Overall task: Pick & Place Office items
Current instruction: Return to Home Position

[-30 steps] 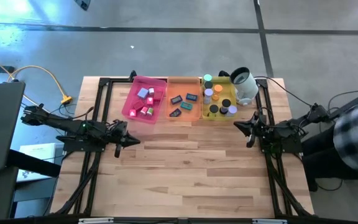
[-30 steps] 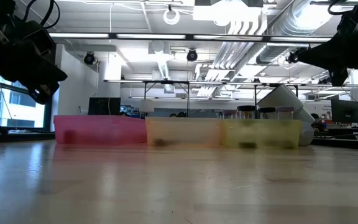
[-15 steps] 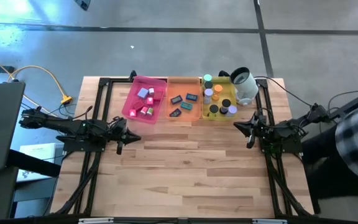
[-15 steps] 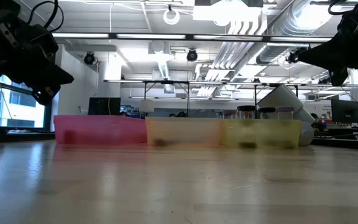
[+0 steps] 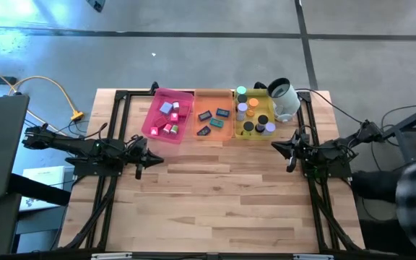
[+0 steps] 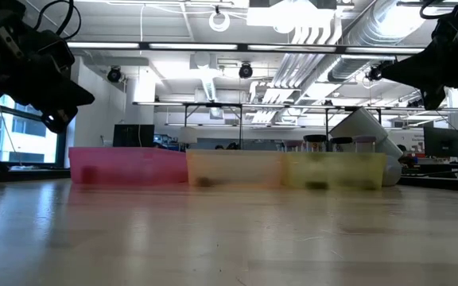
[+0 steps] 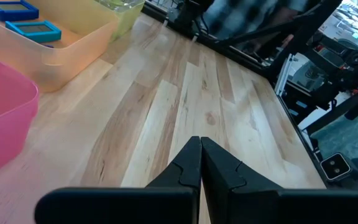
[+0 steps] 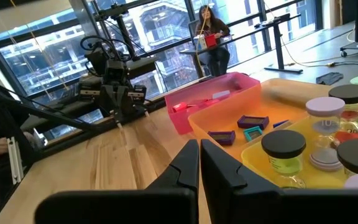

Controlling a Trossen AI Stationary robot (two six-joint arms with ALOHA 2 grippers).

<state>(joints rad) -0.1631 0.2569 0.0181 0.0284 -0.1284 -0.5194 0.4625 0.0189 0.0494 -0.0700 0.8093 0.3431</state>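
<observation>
Jaws pressed together on my left gripper (image 5: 156, 160), mid-left, and right gripper (image 5: 275, 147), mid-right; office items (image 5: 222, 113) in trays (image 5: 209, 99), upper centre.

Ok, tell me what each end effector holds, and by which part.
Nothing is held. The left end effector and the right end effector are both shut and empty.

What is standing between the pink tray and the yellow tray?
The orange tray, holding dark blue flat pieces; the high view shows this.
</observation>
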